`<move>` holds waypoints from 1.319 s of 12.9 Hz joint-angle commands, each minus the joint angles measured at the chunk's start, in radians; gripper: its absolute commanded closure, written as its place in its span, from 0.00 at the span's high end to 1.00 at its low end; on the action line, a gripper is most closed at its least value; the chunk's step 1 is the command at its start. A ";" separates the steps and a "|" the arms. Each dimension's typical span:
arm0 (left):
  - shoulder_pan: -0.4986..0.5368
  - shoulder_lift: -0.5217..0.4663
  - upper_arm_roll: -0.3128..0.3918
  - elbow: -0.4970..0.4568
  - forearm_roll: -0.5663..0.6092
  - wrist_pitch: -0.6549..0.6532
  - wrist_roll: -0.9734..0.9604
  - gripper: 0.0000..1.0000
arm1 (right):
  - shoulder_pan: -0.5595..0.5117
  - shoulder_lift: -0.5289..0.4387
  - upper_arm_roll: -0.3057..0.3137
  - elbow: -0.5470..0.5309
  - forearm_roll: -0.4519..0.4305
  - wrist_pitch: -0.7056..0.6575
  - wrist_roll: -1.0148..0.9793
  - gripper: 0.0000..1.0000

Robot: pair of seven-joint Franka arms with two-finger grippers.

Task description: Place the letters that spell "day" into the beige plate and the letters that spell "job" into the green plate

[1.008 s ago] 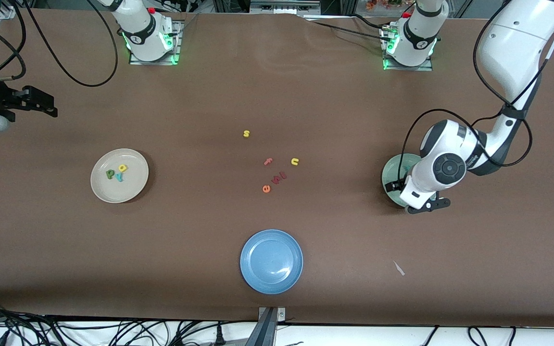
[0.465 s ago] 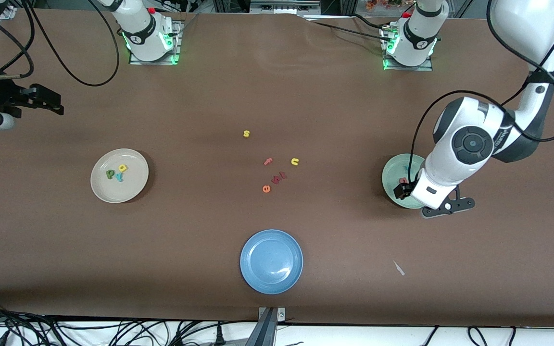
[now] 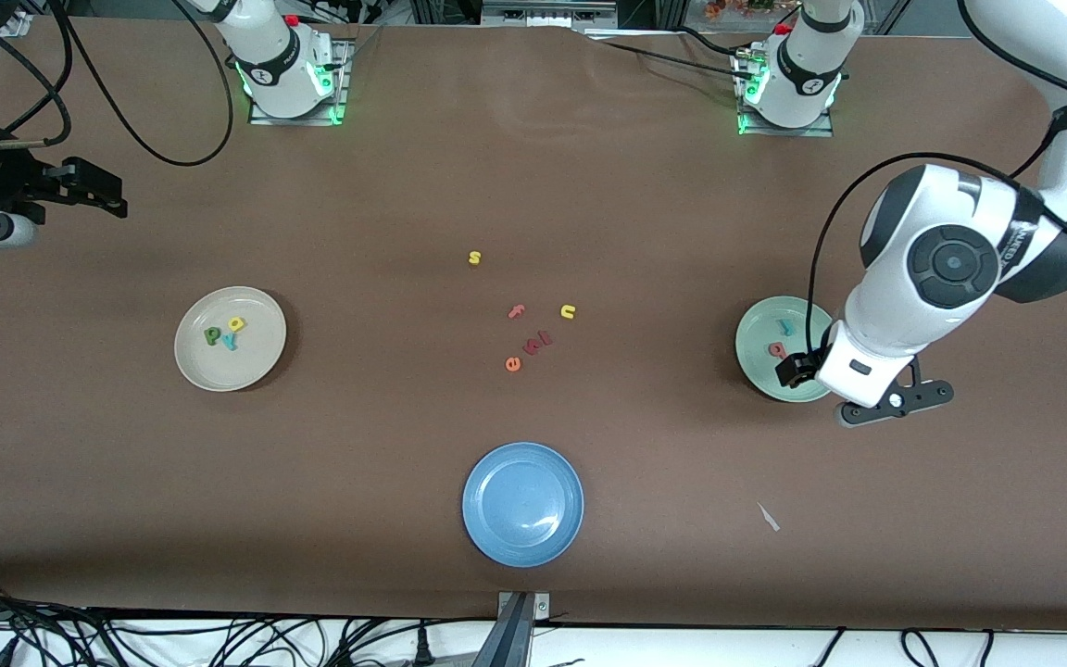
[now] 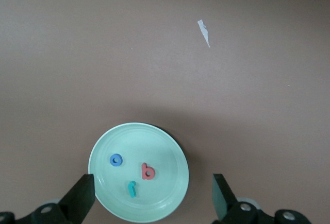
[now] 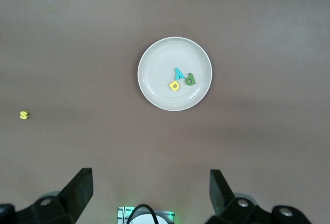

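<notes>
The beige plate (image 3: pixel 256 366) (image 5: pixel 154 59) holds the dark green d (image 3: pixel 212 335) (image 5: pixel 190 79), yellow a (image 3: pixel 236 324) (image 5: pixel 175 85) and teal y (image 3: pixel 230 343) (image 5: pixel 179 73). In the green plate (image 3: pixel 756 329) (image 4: pixel 154 141) lie the teal j (image 3: pixel 784 326) (image 4: pixel 132 188), salmon b (image 3: pixel 776 349) (image 4: pixel 148 171) and blue o (image 4: pixel 116 159); the arm hides the o in the front view. My left gripper (image 3: pixel 821 371) (image 4: pixel 152 201) hangs open and empty high over that plate. My right gripper (image 3: pixel 89 190) (image 5: pixel 149 193) waits open over the table's edge at the right arm's end.
Loose letters lie mid-table: yellow s (image 3: pixel 474 257) (image 5: pixel 23 115), pink f (image 3: pixel 517 311), yellow u (image 3: pixel 568 311), dark red letters (image 3: pixel 538 343), orange e (image 3: pixel 512 364). A blue plate (image 3: pixel 522 503) sits nearer the front camera. A white scrap (image 3: pixel 768 517) (image 4: pixel 204 31) lies near the green plate.
The left arm has risen and drawn toward its own end of the table, uncovering the j and b in the green plate. The right gripper has shifted slightly.
</notes>
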 commanded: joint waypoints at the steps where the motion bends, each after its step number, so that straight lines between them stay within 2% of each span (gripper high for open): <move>1: 0.001 0.003 -0.007 0.078 -0.039 -0.090 0.106 1.00 | 0.000 0.002 0.009 0.020 -0.016 -0.024 0.014 1.00; 3: 0.013 0.003 -0.011 0.098 -0.095 -0.121 0.222 1.00 | 0.000 0.001 0.009 0.020 -0.016 -0.025 0.012 1.00; 5: 0.032 -0.006 -0.011 0.096 -0.234 -0.152 0.386 1.00 | 0.000 0.002 0.009 0.020 -0.014 -0.025 0.012 1.00; 6: 0.026 -0.034 -0.016 0.098 -0.265 -0.187 0.458 1.00 | 0.000 0.002 0.007 0.020 -0.014 -0.025 0.012 1.00; 10: 0.024 -0.123 0.005 0.098 -0.270 -0.226 0.551 1.00 | 0.000 0.002 0.006 0.019 -0.016 -0.027 0.012 1.00; 14: -0.092 -0.241 0.230 0.021 -0.273 -0.232 0.597 1.00 | -0.001 0.004 0.006 0.019 -0.016 -0.034 0.014 1.00; 17: -0.118 -0.296 0.306 -0.048 -0.272 -0.220 0.608 1.00 | -0.001 0.005 0.006 0.019 -0.016 -0.034 0.014 1.00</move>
